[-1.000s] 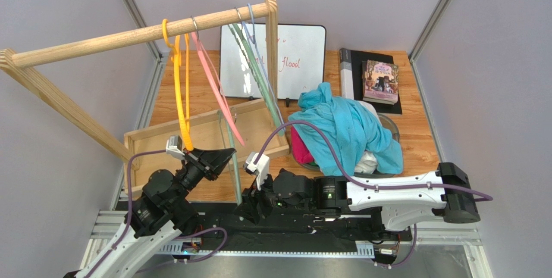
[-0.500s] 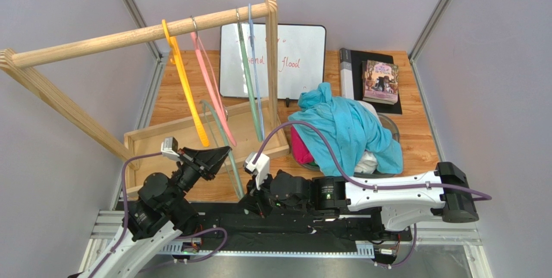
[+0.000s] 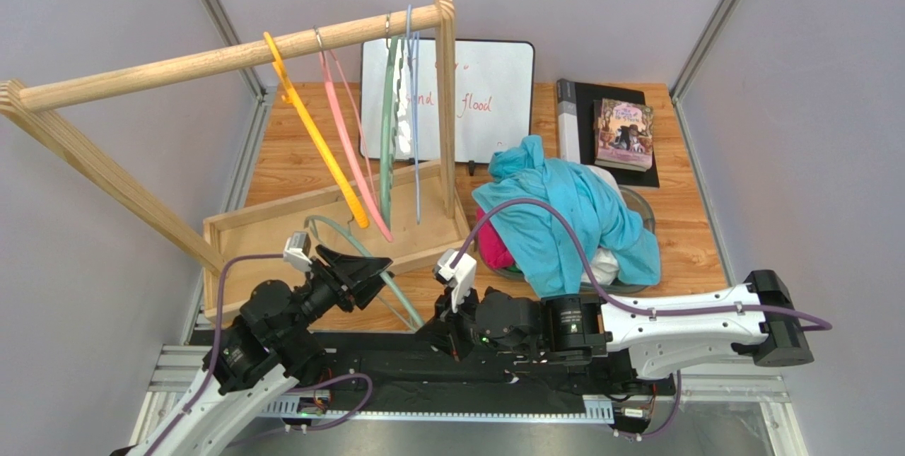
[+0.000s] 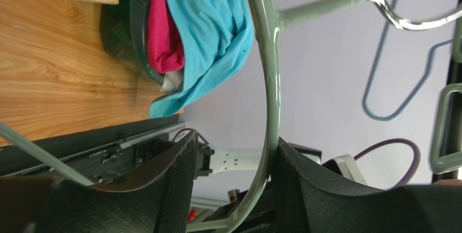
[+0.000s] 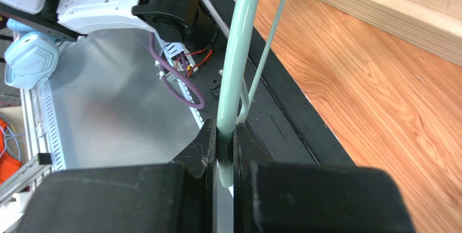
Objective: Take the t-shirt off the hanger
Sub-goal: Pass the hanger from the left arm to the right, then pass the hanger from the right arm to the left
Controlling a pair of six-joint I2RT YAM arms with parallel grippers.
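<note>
A pale green hanger [image 3: 385,138] is off the wooden rail, between both grippers, and carries no garment. My right gripper [image 5: 223,135] is shut on its lower bar [image 5: 241,38], low by the table's front edge [image 3: 433,327]. My left gripper [image 4: 234,151] stands open around the same hanger [image 4: 269,81], and the bar rests against the right-hand finger [image 4: 303,179]. From above, the left gripper [image 3: 366,265] sits beside the wooden tray. A teal t-shirt [image 3: 568,212] lies on a pile of clothes at the right, also seen in the left wrist view [image 4: 217,21].
Yellow [image 3: 319,143], pink [image 3: 356,159] and blue [image 3: 414,127] hangers hang on the wooden rail [image 3: 212,58]. A wooden tray [image 3: 266,225] lies below them. A whiteboard [image 3: 478,85] and books [image 3: 621,133] stand at the back. A pink garment [image 4: 162,32] sits under the teal one.
The left gripper has opened and let go of the green hanger. The right gripper has shut on the hanger and shifted right. The hangers on the rail have swung.
</note>
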